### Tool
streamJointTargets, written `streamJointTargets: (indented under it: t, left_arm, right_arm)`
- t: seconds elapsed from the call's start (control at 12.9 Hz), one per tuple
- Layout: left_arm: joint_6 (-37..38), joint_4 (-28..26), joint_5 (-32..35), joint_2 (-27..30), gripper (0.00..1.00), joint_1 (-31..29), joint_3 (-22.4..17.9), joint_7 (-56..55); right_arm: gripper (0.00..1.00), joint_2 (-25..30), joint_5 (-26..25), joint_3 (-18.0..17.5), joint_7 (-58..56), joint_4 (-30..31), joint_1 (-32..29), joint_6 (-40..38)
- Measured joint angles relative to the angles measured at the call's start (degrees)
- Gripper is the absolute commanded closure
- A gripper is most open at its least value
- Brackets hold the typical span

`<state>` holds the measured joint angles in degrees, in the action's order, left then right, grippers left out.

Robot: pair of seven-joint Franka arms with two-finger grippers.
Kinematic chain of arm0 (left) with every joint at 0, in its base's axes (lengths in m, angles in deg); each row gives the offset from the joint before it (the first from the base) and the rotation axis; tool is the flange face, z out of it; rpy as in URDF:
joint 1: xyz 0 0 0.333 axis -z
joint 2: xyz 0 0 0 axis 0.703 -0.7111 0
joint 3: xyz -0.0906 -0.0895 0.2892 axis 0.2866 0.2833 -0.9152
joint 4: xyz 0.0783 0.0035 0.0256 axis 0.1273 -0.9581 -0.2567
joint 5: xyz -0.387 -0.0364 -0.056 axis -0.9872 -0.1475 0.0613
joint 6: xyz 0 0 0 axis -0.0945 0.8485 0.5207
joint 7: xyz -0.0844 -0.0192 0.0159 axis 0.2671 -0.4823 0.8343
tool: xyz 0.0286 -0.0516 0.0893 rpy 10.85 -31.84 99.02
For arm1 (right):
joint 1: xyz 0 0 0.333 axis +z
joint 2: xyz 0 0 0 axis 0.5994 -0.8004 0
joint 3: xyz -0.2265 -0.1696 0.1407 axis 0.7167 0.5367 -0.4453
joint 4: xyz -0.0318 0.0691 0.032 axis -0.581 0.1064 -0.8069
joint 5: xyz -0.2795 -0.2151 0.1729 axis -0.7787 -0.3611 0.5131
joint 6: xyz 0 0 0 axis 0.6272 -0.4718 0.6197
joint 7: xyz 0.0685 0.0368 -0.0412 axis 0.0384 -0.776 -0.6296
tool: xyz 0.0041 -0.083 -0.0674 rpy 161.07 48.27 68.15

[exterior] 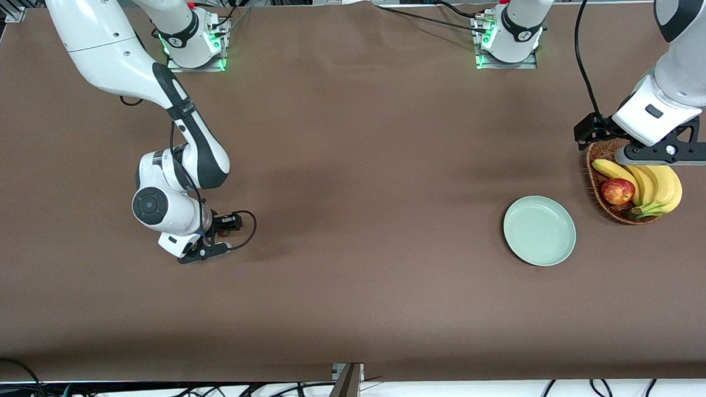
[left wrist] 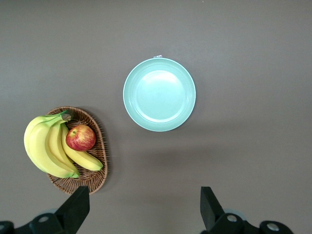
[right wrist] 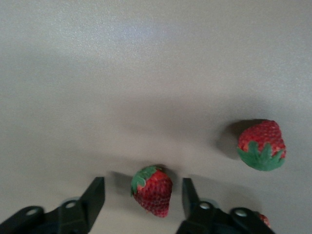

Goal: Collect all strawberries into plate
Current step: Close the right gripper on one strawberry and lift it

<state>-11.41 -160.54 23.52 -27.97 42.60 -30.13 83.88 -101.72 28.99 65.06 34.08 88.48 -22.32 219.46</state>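
In the right wrist view, one strawberry (right wrist: 152,191) lies on the table between the open fingers of my right gripper (right wrist: 141,200), with gaps on both sides. A second strawberry (right wrist: 262,145) lies beside it, and a third strawberry (right wrist: 263,220) peeks out at the edge by a finger. In the front view my right gripper (exterior: 209,243) is low over the table at the right arm's end and hides the berries. The mint-green plate (exterior: 539,231) is empty and also shows in the left wrist view (left wrist: 159,94). My left gripper (left wrist: 143,210) (exterior: 668,152) is open and empty, held high over the basket.
A brown wicker basket (exterior: 598,200) with bananas (exterior: 652,185) and a red-yellow apple (exterior: 617,191) stands beside the plate, toward the left arm's end of the table. It also shows in the left wrist view (left wrist: 95,168). Brown table cloth lies between the plate and the strawberries.
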Motion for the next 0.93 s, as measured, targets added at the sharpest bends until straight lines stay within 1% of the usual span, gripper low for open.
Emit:
streamJointTargets:
  t: [0.16, 0.23, 0.31, 0.39, 0.7, 0.93]
  left_arm:
    - [0.0, 0.0, 0.0, 0.0, 0.00, 0.0, 0.0, 0.0]
    - [0.0, 0.0, 0.0, 0.0, 0.00, 0.1, 0.0, 0.0]
    - [0.0, 0.0, 0.0, 0.0, 0.00, 0.1, 0.0, 0.0]
    - [0.0, 0.0, 0.0, 0.0, 0.00, 0.1, 0.0, 0.0]
    - [0.1, 0.0, 0.0, 0.0, 0.00, 0.2, 0.0, 0.0]
    - [0.3, 0.0, 0.0, 0.0, 0.00, 0.2, 0.0, 0.0]
  right_arm:
    - [0.59, -0.1, 0.0, 0.0, 0.0, 0.0, 0.0, 0.0]
    - [0.67, -0.2, 0.0, 0.0, 0.0, 0.0, 0.0, 0.0]
    - [0.78, -0.4, 0.0, 0.0, 0.0, 0.0, -0.1, 0.1]
    - [0.85, -0.4, 0.0, 0.0, 0.0, 0.0, -0.1, 0.2]
    - [0.85, -0.3, 0.0, -0.2, 0.1, -1.4, 0.1, 0.4]
    - [0.85, -0.2, 0.7, -1.2, 3.0, -5.2, 1.1, -0.9]
